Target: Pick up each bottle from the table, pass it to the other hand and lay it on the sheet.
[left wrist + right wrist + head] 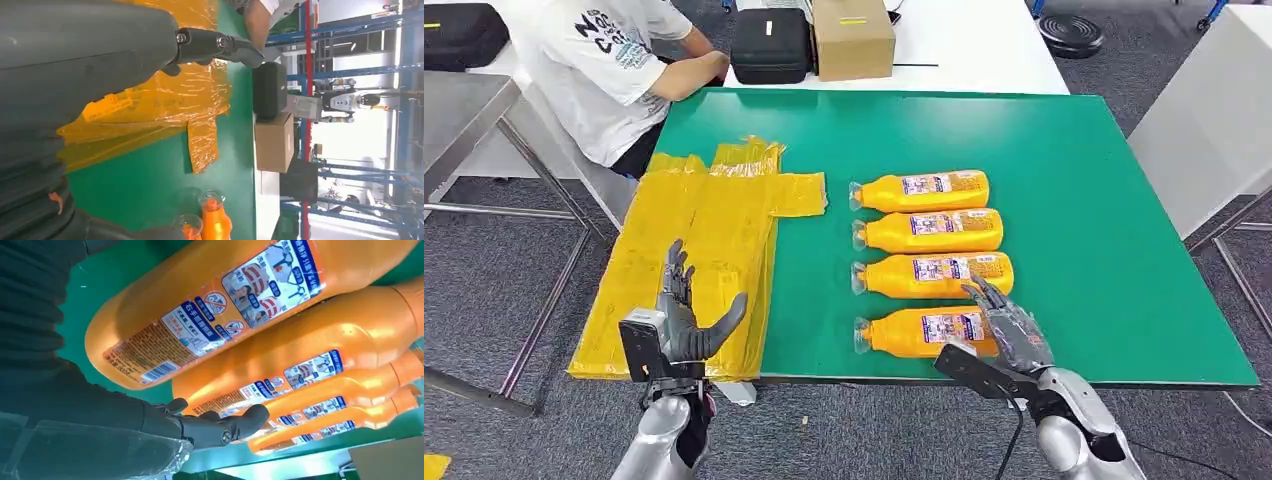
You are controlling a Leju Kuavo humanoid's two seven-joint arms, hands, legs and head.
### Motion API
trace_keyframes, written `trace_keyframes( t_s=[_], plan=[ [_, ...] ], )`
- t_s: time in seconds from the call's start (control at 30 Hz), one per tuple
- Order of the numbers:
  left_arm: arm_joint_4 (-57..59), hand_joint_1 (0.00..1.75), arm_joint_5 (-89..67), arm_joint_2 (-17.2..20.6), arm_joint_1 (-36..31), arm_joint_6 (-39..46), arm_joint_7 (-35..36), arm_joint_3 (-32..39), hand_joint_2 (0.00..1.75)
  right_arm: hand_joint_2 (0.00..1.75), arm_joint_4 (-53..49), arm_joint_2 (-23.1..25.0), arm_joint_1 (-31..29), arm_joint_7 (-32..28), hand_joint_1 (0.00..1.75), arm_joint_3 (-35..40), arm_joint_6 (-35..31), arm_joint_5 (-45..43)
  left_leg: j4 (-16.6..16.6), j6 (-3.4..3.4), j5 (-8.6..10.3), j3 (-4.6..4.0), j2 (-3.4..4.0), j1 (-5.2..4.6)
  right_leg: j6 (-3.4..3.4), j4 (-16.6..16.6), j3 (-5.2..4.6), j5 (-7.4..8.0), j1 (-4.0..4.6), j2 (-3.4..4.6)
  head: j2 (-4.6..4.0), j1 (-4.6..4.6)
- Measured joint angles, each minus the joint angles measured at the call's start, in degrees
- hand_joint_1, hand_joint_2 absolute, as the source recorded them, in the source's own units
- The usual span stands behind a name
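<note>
Right hand (1012, 325) hovers over nearest bottle (914, 333), fingers spread.

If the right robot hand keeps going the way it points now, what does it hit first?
Probably the nearest bottle: the right robot hand hovers open at its base end, fingers aimed across the row. Contact can't be judged.

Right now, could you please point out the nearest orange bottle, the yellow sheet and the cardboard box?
nearest orange bottle (904, 333), head view, on its bare body left of the label.
yellow sheet (694, 235), head view, on its flat middle.
cardboard box (854, 42), head view, on its front face.
</note>
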Motion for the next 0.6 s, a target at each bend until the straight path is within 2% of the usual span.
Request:
trace_keyframes(
  t_s=[0.6],
  plan=[
    [0.0, 0.0, 0.52, 0.07, 0.29, 0.15, 0.0, 0.0, 1.75, 1.75, 3.69, -0.26, -1.66, 0.17, 0.0, -0.48, 2.05, -1.42, 0.0, 0.0, 0.0, -0.01, 0.0, 0.0, 0.0, 0.0, 0.0, 0.0, 0.0, 0.0, 0.0, 0.0]
  ],
)
